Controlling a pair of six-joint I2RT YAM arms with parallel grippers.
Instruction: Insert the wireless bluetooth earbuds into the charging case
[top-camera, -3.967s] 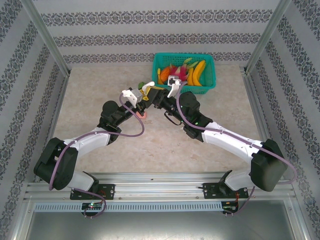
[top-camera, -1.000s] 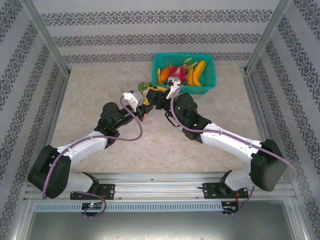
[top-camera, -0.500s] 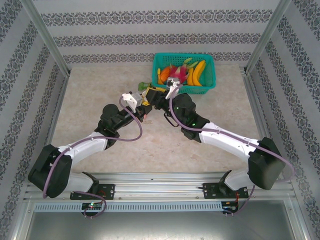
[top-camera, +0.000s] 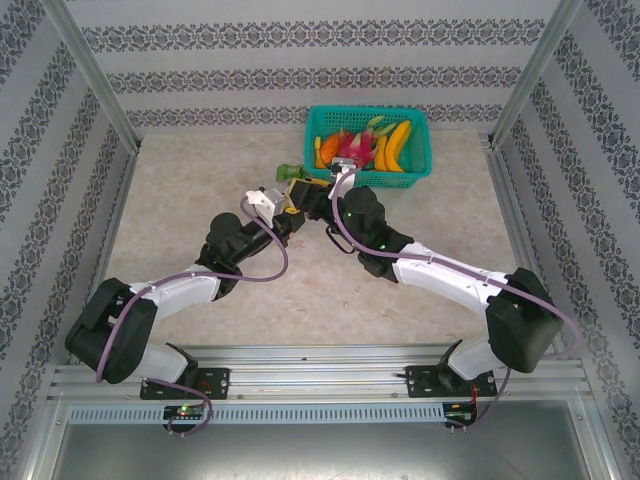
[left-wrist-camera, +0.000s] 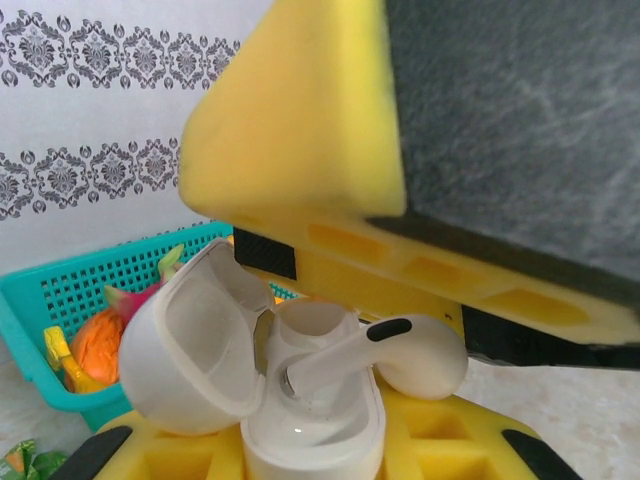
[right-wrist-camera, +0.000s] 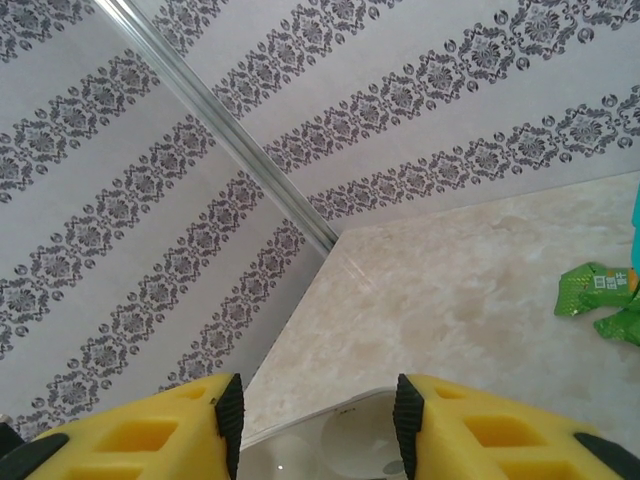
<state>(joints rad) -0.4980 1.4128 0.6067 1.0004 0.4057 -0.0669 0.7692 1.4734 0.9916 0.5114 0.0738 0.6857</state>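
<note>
Clamping the open case (left-wrist-camera: 320, 440), the left claw (left-wrist-camera: 300, 470) sees up close an earbud (left-wrist-camera: 410, 355) lying across it, under the gaping right claw (right-wrist-camera: 315, 400).

Lab test booth: aluminium frame (top-camera: 90, 72), wallpapered walls (top-camera: 300, 60)

Charging case (left-wrist-camera: 310, 445), earbud (left-wrist-camera: 415, 352) glossy smooth plastic; table (right-wrist-camera: 450, 290) matt; basket (left-wrist-camera: 62, 300) plastic mesh.

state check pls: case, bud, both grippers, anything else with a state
Case: open, lid flipped back.
Earbud: tilted across the opening, not seated.
Left gripper: shut on case.
Right gripper: jaws apart, over the case.
Basket: holds fruit.
Green packet: crumpled.
</note>
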